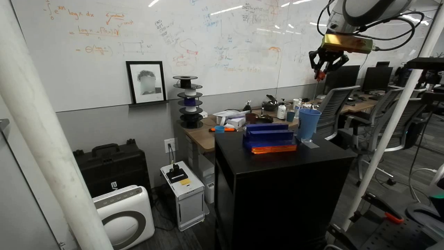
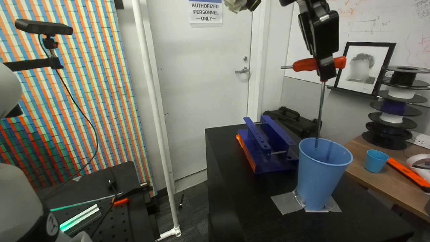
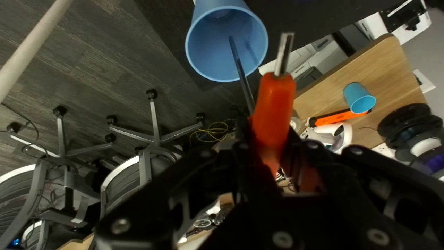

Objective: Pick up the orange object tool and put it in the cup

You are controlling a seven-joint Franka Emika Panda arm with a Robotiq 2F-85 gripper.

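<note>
Below the gripper (image 1: 319, 72), the light-blue cup (image 2: 320, 179) stood upright on a black cabinet (image 1: 288, 194), with a blue-and-orange block (image 1: 272, 136) near it. Between the gripper's fingers (image 2: 326, 69), closed firmly on its handle, was the orange tool (image 2: 305, 65), handle crosswise, its long metal shaft (image 2: 321, 111) hanging beneath them at a slight tilt. Its tip showed at the cup's mouth; how far below the rim, if at all, I could not tell.
</note>
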